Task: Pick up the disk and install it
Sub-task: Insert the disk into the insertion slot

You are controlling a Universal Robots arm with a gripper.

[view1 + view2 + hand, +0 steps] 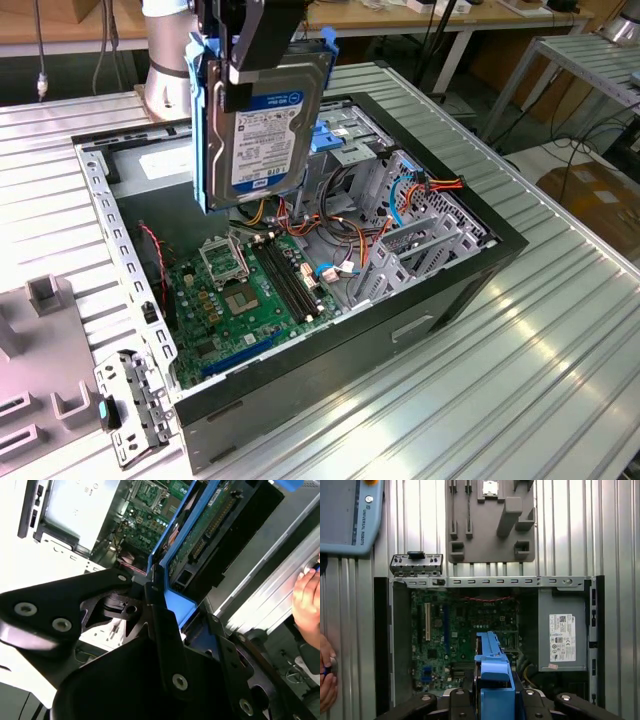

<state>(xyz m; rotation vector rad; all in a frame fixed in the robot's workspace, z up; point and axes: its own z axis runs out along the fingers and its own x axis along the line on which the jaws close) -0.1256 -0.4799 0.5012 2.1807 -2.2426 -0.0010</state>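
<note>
Disk (265, 130): bright blue plastic rails, shiny metal face, paper label. Worktop (540, 380): ribbed brushed metal. Computer case (300, 385): matt black shell.

a robotics lab or workshop: a ribbed aluminium table (540, 380) carries an opened pc case (420, 325) with its motherboard (240, 295) bare, near a grey fixture plate (470, 545) and a robot pendant (345, 520). the arm's base (165, 70) stands on the table; wooden benches (380, 18) with dangling cables (437, 50) stand behind.
</note>
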